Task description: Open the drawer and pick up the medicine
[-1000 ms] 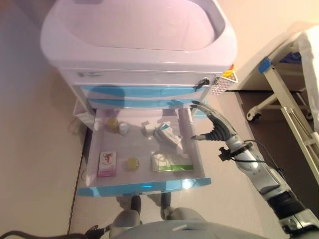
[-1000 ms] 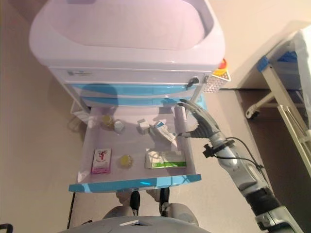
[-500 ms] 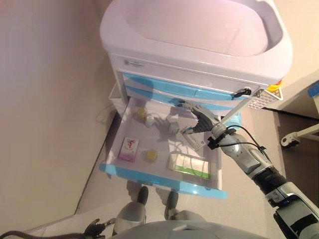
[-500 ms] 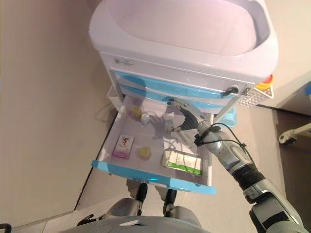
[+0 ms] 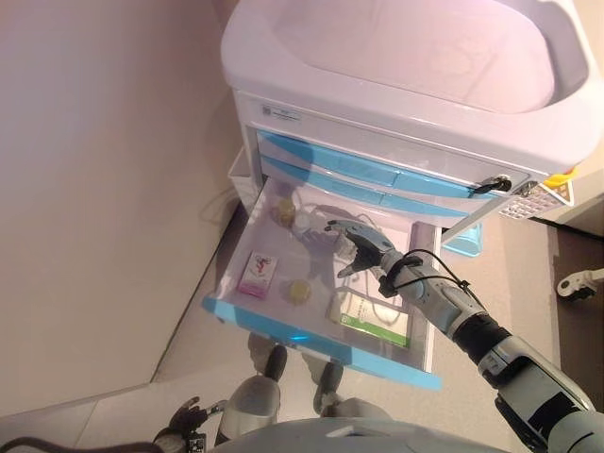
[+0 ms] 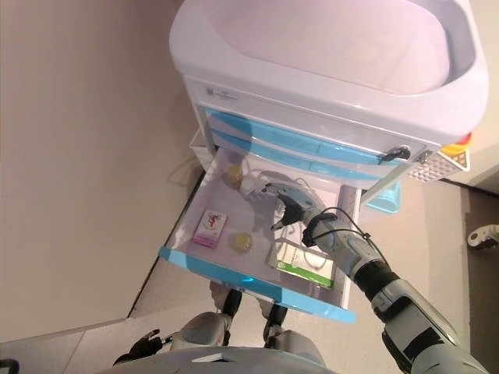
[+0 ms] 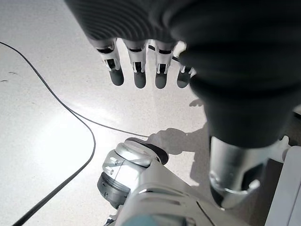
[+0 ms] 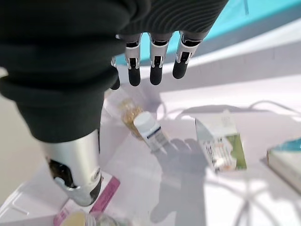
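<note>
beige floor under white cart (image 5: 415, 66). drawer (image 5: 321, 330) pulled out from cart, blue front toward robot. right hand (image 5: 357, 247) above drawer middle, fingers relaxed, holding nothing. medicine on drawer floor: white bottle (image 8: 149, 129) at back beside yellow bottle (image 8: 129, 111), small box (image 8: 220, 141) near it, pink box (image 5: 257, 275) and yellow jar (image 5: 298, 291) near front, green box (image 5: 374, 319) by front. left hand (image 7: 141, 66) over floor, away from cart, fingers slack, empty.
</note>
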Robot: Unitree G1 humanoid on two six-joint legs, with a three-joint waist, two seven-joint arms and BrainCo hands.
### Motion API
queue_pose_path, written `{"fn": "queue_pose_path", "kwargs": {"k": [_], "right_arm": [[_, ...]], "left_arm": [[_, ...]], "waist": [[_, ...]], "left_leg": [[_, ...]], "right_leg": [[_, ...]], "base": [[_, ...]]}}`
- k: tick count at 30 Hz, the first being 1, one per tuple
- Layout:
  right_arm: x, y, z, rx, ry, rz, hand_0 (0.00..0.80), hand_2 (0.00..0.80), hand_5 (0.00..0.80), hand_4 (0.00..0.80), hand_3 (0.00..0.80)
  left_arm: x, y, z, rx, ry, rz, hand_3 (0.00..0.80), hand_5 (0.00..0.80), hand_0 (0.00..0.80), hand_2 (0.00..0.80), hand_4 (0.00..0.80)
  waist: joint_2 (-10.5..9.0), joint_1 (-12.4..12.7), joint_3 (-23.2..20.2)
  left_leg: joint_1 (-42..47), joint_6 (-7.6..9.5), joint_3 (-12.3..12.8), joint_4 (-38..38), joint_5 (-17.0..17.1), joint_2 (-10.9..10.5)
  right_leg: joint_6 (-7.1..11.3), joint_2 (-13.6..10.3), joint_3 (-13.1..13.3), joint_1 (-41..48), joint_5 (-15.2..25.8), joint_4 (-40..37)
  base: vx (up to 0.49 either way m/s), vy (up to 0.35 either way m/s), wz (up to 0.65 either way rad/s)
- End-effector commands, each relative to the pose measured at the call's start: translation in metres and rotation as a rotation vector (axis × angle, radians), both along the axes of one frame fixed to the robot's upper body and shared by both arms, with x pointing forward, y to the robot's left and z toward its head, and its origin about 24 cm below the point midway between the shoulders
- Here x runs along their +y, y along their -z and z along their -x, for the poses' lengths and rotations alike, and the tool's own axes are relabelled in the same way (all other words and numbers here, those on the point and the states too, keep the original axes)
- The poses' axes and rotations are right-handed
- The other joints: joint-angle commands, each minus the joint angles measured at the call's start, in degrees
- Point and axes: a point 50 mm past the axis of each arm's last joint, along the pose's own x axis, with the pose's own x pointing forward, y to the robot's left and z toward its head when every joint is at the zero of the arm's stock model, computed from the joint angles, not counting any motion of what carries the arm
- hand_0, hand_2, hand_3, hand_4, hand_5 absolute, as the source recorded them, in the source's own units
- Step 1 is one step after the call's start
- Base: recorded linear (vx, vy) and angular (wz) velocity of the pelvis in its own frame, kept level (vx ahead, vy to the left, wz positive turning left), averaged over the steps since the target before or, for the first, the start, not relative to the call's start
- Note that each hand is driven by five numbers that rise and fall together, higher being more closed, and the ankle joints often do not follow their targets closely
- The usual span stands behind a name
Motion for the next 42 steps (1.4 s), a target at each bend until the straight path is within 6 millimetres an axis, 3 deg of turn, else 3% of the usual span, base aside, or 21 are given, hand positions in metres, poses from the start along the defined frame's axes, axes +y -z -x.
{"fn": "queue_pose_path", "kwargs": {"k": [1,20,26,42], "right_arm": [[0.032,-0.018,-0.004,-0.059,-0.131,-0.008,0.0,0.0,0.0,0.0,0.0],[0.061,0.009,0.015,0.059,-0.321,0.104,0.0,0.0,0.0,0.0,0.0],[0.071,0.012,0.025,0.003,-0.484,0.238,0.0,0.0,0.0,0.0,0.0],[0.069,0.014,0.029,-0.029,-0.516,0.262,0.0,0.0,0.0,0.0,0.0]], "left_arm": [[0.003,-0.001,-0.007,0.008,0.089,-0.029,0.0,0.0,0.0,0.0,0.0],[0.006,-0.004,-0.017,-0.017,0.092,-0.042,0.0,0.0,0.0,0.0,0.0],[0.011,-0.004,-0.016,-0.004,0.099,-0.053,0.0,0.0,0.0,0.0,0.0],[0.014,-0.005,-0.013,-0.002,0.11,-0.061,0.0,0.0,0.0,0.0,0.0]], "waist": [[-0.61,1.2,0.1],[-0.43,2.2,0.3],[-1.06,2.8,-0.4],[-1.51,3.6,-0.8]], "left_leg": [[-1.1,-0.38,1.4,-1.4,-1.6,-0.7],[-1.8,-0.59,0.0,-1.8,-1.0,-1.2],[-1.6,-0.76,-0.5,-2.0,-1.0,-1.2],[-1.8,-1.13,-1.4,-2.1,-0.6,-1.1]], "right_leg": [[1.88,-0.3,0.1,1.8,-6.0,5.6],[1.96,-0.3,-0.6,1.6,-5.9,5.0],[2.09,-0.2,-0.8,2.0,-5.8,4.7],[2.28,-0.1,-1.4,2.3,-5.5,4.1]], "base": [[-0.016,-0.01,0.04],[-0.002,-0.003,0.02],[0.002,-0.002,0.01],[0.0,-0.001,0.01]]}}
